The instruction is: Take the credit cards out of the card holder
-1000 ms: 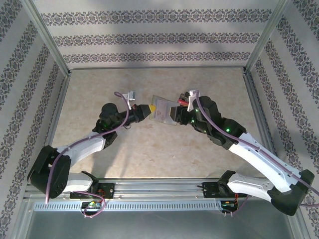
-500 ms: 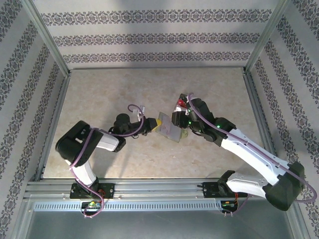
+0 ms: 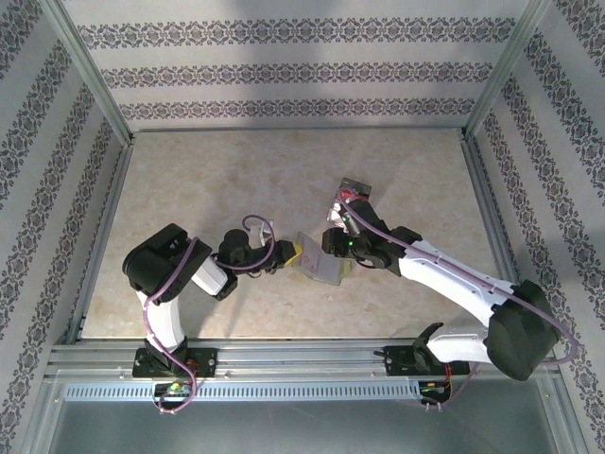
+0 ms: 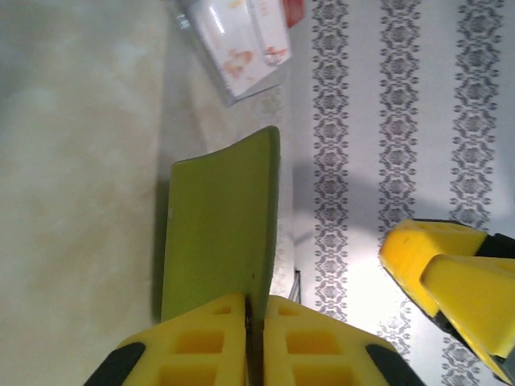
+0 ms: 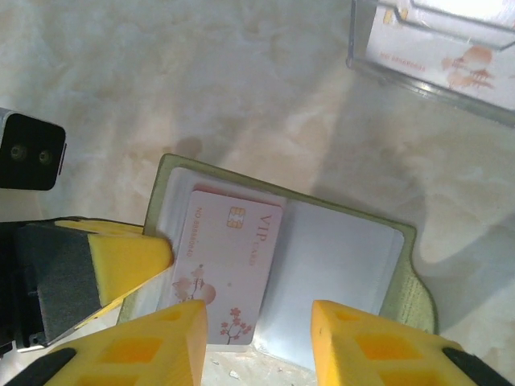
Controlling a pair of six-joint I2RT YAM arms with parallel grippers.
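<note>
- Card holder: spread open over the table. Its near edge is cut off behind the right gripper's fingers.
- Contents: one pale pink card (chip visible) sits in the clear pocket nearer the left gripper. The other pocket is blank with glare, so I cannot tell whether it holds a card.
- Clear case: cropped by the frame, with pale printed cards inside.
- Left gripper: pinched tight on the holder's olive edge.
- Right gripper: jaws apart above the pink card, gripping nothing.
</note>
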